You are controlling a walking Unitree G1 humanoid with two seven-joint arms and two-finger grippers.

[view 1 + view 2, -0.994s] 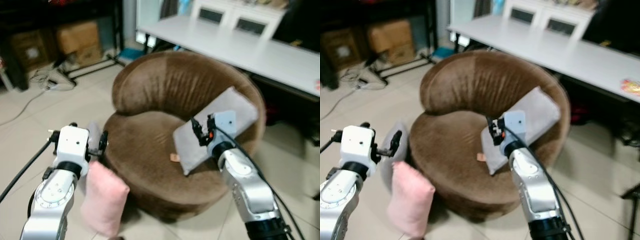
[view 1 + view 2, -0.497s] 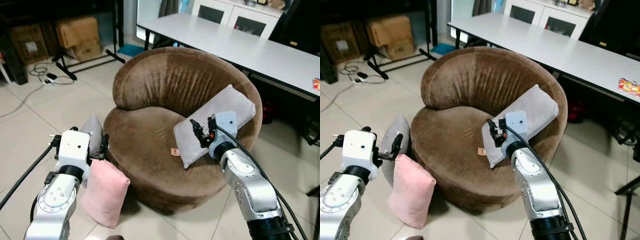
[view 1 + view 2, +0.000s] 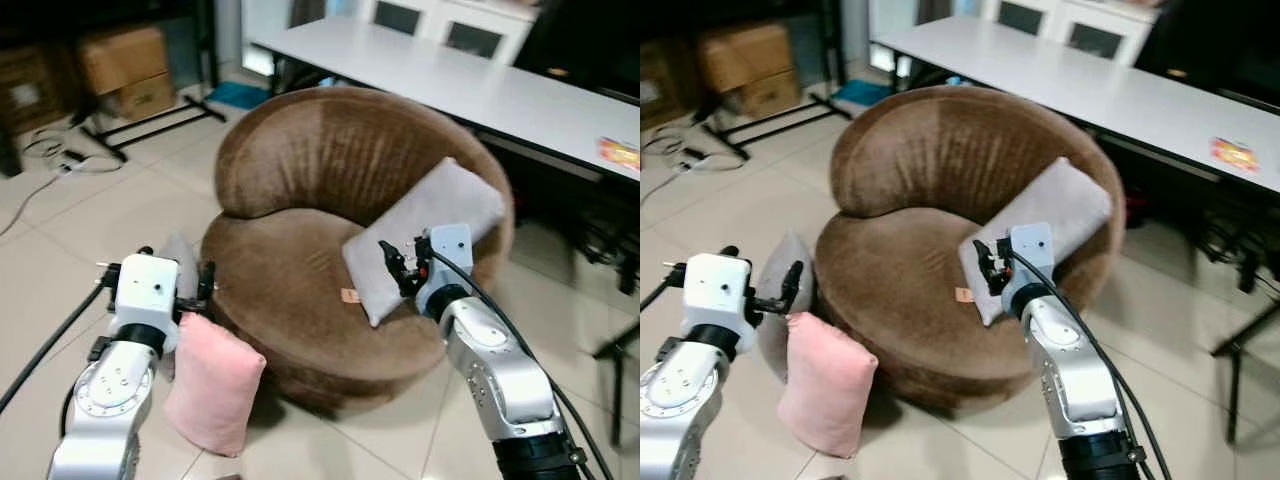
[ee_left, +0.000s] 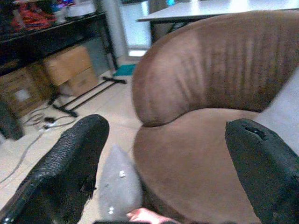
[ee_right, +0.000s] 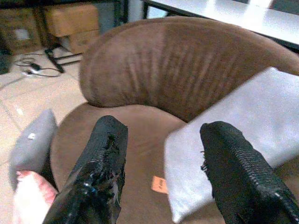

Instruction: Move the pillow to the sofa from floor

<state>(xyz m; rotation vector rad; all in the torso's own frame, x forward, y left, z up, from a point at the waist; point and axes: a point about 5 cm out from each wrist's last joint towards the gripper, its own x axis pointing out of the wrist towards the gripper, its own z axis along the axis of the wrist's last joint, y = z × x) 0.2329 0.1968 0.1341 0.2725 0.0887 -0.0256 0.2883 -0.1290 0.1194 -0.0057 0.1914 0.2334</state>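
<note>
Two pillows (image 3: 212, 383) against sofa (image 3: 300, 300) edge

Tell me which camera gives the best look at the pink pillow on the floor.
The right eye view: the pink pillow stands whole against the brown sofa. The left eye view shows it too, partly behind the left arm. The wrist views catch just a pink corner.

Brown sofa (image 3: 330, 200) carries a grey pillow (image 3: 425, 225); pink pillow (image 3: 212, 395) on the beige tiled floor (image 3: 80, 230); white desk (image 3: 480, 85).

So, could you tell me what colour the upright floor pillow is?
Pink; the soft upright floor pillow shows best in the right eye view.
</note>
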